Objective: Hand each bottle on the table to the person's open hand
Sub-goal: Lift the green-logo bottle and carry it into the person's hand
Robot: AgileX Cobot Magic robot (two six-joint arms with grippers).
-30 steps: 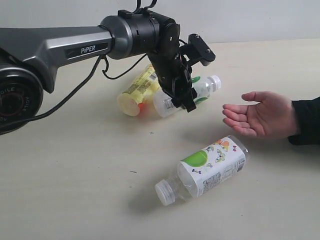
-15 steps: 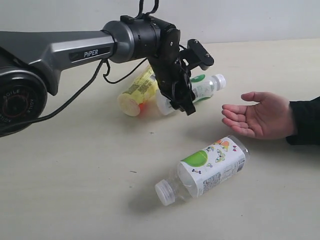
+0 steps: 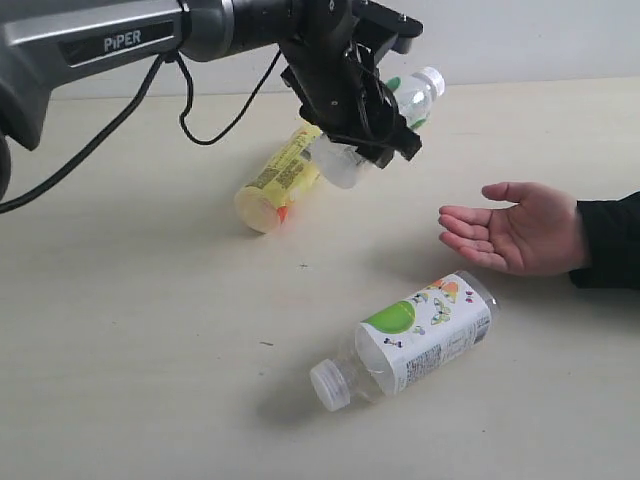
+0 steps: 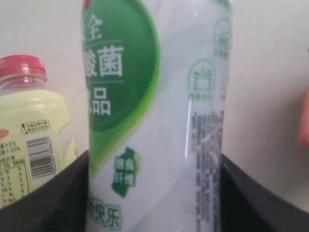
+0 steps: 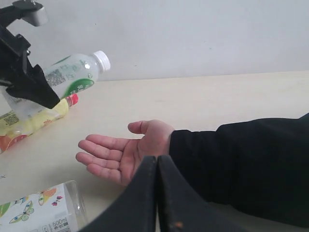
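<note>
My left gripper [image 3: 375, 122] is shut on a white-capped bottle [image 3: 412, 98] with a white-green label and holds it in the air, cap up, above and to the left of the person's open hand [image 3: 512, 240]. In the left wrist view the bottle [image 4: 154, 111] fills the space between the black fingers [image 4: 63, 198]. A yellow bottle [image 3: 275, 180] with a red cap [image 4: 21, 66] lies on the table [image 3: 150, 350] below the gripper. Another white-capped bottle [image 3: 415, 340] lies near the front. My right gripper [image 5: 157, 159] is shut and empty, held up clear of the table.
The person's black sleeve [image 3: 610, 240] reaches in from the right edge. A small orange-red patch [image 3: 285, 212] shows on the yellow bottle's label near its base. The left arm's cable [image 3: 200, 120] hangs over the back of the table.
My left gripper has risen off the table with the white-capped bottle in it, tilting its cap upward. The hand and the other bottles have stayed in place.
</note>
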